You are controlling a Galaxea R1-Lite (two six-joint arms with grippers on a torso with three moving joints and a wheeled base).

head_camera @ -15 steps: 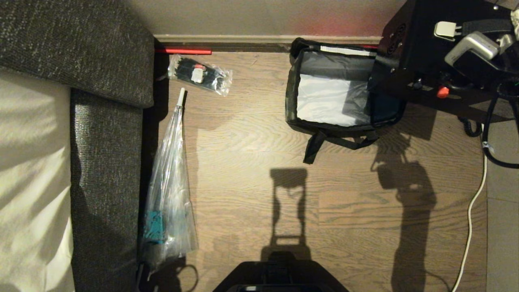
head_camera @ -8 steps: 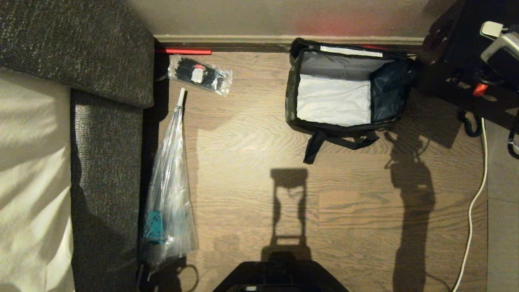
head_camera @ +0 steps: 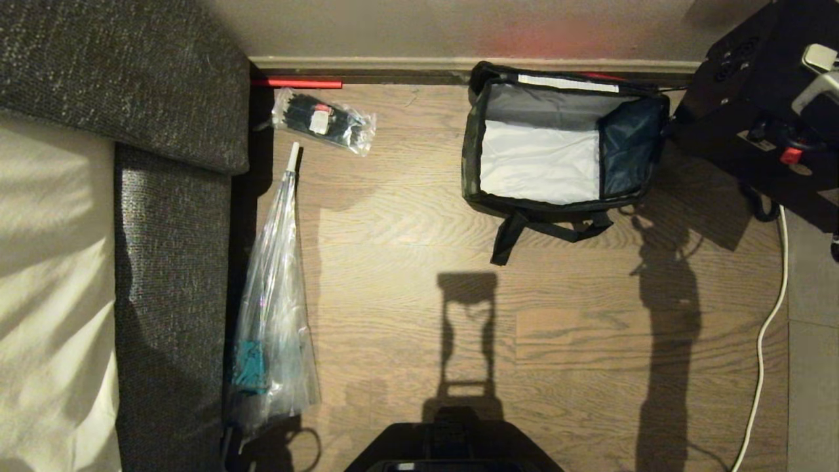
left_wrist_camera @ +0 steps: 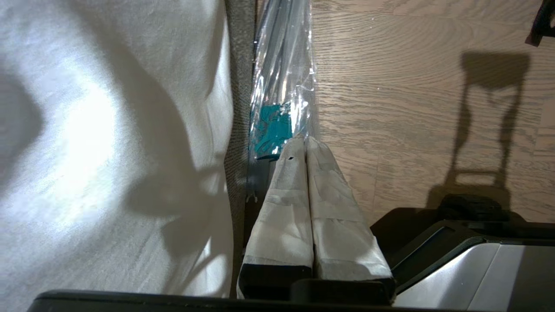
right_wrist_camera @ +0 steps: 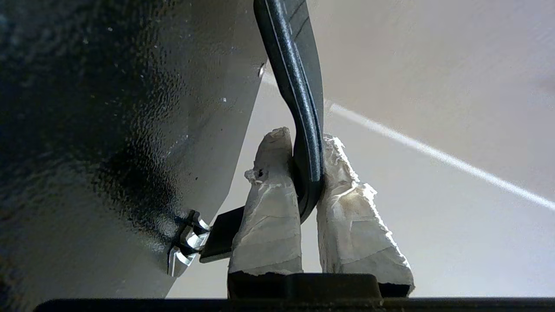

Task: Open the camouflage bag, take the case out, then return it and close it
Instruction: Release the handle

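The camouflage bag (head_camera: 469, 164) stands open on the wood floor by the wall, its pale interior empty and its black strap trailing toward me. The case (head_camera: 741, 137), a black rigid box, hangs in the air just right of the bag, clear of its opening. My right gripper (right_wrist_camera: 305, 141) is shut on the case's dark curved handle (right_wrist_camera: 299, 86), with the case body (right_wrist_camera: 108, 130) hanging beside the fingers. In the head view the right arm (head_camera: 813, 92) is out of view past the right edge. My left gripper (left_wrist_camera: 305, 141) is parked low by the sofa, shut and empty.
A grey sofa (head_camera: 170, 196) with a white cover fills the left side. Beside it lie a plastic-wrapped umbrella (head_camera: 275, 295) and a packet of black cable ties (head_camera: 324, 121). A white cable (head_camera: 763, 341) runs along the right. The skirting board (head_camera: 393, 62) bounds the back.
My right arm has carried the case to the right, from over the bag's right end to beside it. The bag's whole interior now shows. The left arm has not moved.
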